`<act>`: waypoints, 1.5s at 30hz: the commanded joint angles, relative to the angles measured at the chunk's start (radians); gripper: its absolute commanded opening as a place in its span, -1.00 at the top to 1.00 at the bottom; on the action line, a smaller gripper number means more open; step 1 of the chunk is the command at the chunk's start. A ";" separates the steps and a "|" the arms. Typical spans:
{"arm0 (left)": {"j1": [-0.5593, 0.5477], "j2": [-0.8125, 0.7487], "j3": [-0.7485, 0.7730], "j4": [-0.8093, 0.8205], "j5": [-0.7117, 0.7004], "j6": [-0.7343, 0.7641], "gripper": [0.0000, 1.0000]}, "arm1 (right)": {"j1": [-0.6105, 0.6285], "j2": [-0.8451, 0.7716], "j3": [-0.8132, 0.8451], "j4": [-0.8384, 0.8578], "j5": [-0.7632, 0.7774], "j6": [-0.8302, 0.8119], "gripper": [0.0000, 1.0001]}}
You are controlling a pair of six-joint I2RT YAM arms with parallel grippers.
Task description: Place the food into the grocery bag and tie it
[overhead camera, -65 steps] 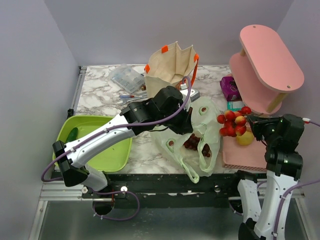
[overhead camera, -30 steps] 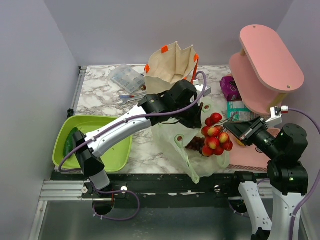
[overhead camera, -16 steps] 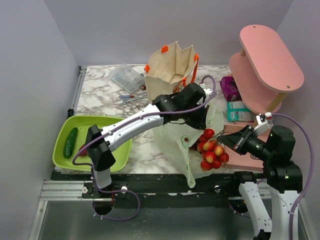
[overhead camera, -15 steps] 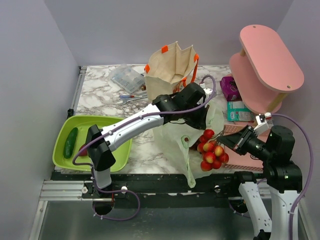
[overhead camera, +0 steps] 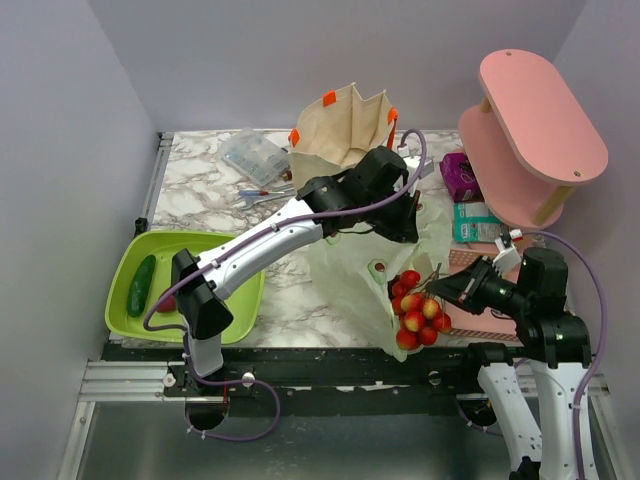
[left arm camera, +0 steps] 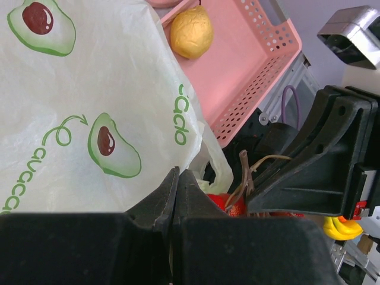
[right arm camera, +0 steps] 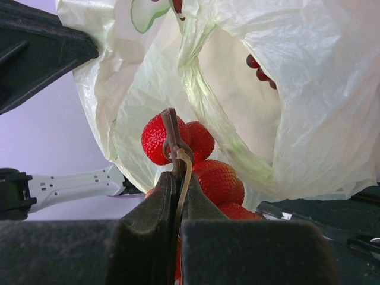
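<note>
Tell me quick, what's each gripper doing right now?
Left gripper: closed, pinching the grocery bag.
Right gripper: closed, holding the strawberries by their stem.

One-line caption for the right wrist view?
Right gripper pinches the brown stem of a red strawberry cluster in front of the thin light-green avocado-print plastic bag.

grocery bag (overhead camera: 350, 275) sits mid-table near the front edge, its top edge pinched up by the left gripper (overhead camera: 408, 230). strawberries (overhead camera: 414, 307) hang from the right gripper (overhead camera: 438, 292) at the bag's right side, by its mouth. grapes (right arm camera: 259, 69) lie inside the bag. basket (left arm camera: 237, 77) just right of the bag, pear (left arm camera: 191, 31) in it. tote (overhead camera: 345, 130) behind the bag, small box (overhead camera: 253, 155) left of the tote. tray (overhead camera: 165, 255) far left, cucumber (overhead camera: 142, 284) in it. two-tier stand (overhead camera: 535, 130) at back right.
</note>
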 commanded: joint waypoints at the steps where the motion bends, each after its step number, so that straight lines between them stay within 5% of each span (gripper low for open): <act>1: 0.006 0.033 0.044 0.013 0.043 0.006 1.00 | 0.007 0.008 -0.013 0.099 -0.080 0.047 0.99; 17: 0.028 0.042 0.069 0.033 0.109 0.018 1.00 | 0.007 0.092 -0.187 0.577 -0.022 0.325 0.99; 23: 0.091 0.034 0.072 0.032 0.130 -0.007 1.00 | 0.007 0.178 -0.132 0.608 0.142 0.386 0.99; 28: 0.138 0.042 0.072 0.053 0.165 -0.046 1.00 | 0.149 0.337 -0.058 0.610 0.285 0.418 0.98; 35: 0.180 0.049 0.082 0.049 0.195 -0.038 1.00 | 0.594 0.669 0.161 0.515 0.676 0.410 0.99; 45: 0.262 -0.043 -0.113 0.109 0.234 -0.043 1.00 | 0.619 0.640 0.112 0.728 0.743 0.403 0.99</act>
